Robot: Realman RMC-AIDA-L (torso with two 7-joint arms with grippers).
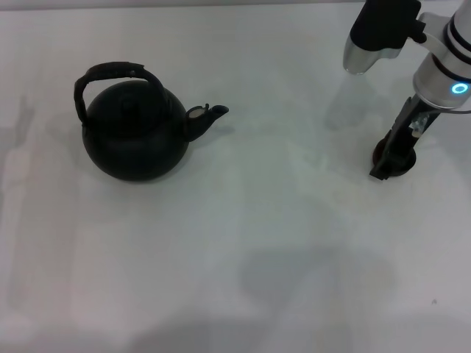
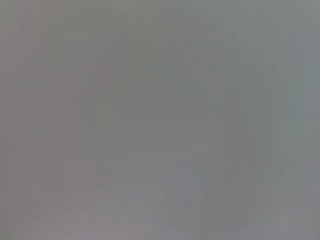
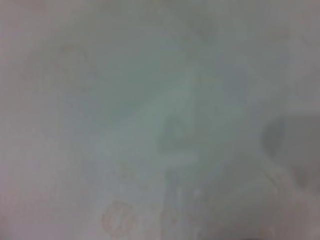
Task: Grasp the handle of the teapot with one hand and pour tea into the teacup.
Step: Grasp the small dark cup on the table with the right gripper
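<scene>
Right hand (image 1: 392, 163) down at the teacup (image 1: 397, 157) near the surface's (image 1: 257, 243) right edge, fingers around or on it; grip state can't tell. Teapot (image 1: 135, 132) upright well apart toward the left edge, handle (image 1: 110, 73) untouched, spout facing the cup.

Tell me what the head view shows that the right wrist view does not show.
Only the head view shows the teapot with its arched handle, standing on the table's left part with its spout pointing right, and the right gripper down at the teacup, which it mostly hides. Only the right wrist view shows faint stains on a pale surface from close range. Both share the pale tabletop. The left gripper appears in neither.
</scene>
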